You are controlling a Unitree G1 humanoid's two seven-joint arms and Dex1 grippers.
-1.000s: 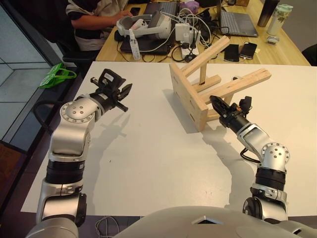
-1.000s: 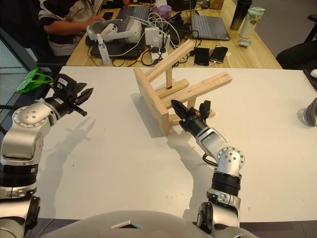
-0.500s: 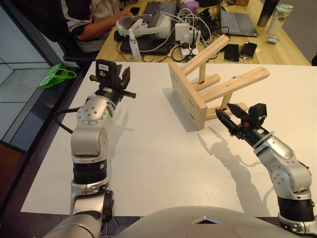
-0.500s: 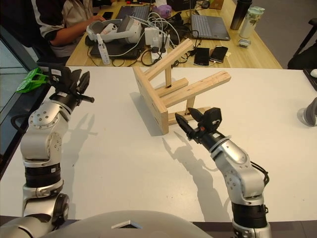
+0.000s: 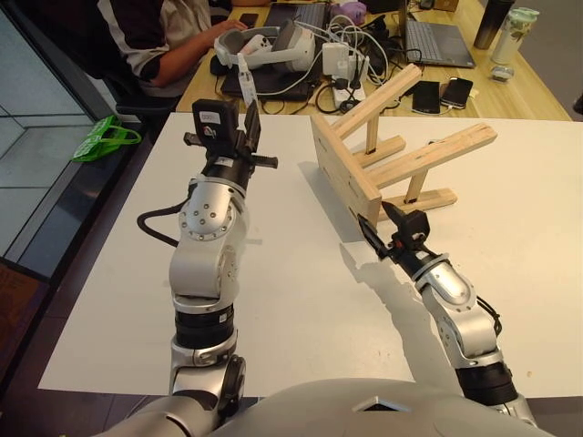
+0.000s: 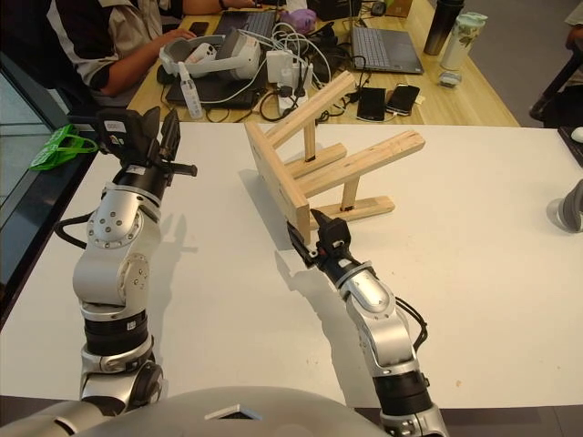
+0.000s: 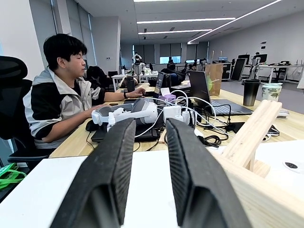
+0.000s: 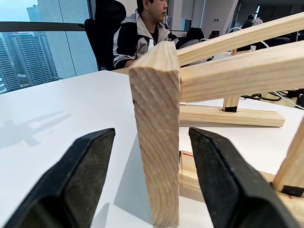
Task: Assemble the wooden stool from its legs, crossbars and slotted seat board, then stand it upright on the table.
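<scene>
On the left side of the white bench (image 5: 273, 309) we see the left arm standing nearly upright. The left fingers (image 7: 111, 175) are held high over the far part of the bench top. They are parted by a narrow gap, run side by side and hold nothing. They point toward the far desk and are clear of the woodwork to their right.

Near the middle of the bench lies the wooden stool (image 5: 392, 150), already joined together but tipped on its side. Its seat board (image 5: 342, 177) stands on one long edge, with its flat face toward the left arm. Just right of the board's near end are the right fingers (image 8: 90, 166), low over the bench. They are spread wide and straddle that near end. In the right wrist view the end of the board stands upright between them with a gap on either side, so they grip nothing.

From the board, the legs (image 5: 442, 148) run off to the right, the upper ones slanting up off the bench. A lower bar (image 5: 430, 198) lies along the bench, and short crossbars (image 5: 373, 132) link the pieces.

Behind the bench is a wooden desk (image 5: 537, 86). It carries a white headset (image 5: 264, 45), a tangle of cables, a laptop (image 5: 437, 41), two phones (image 5: 444, 93) and a cup (image 5: 513, 32).
</scene>
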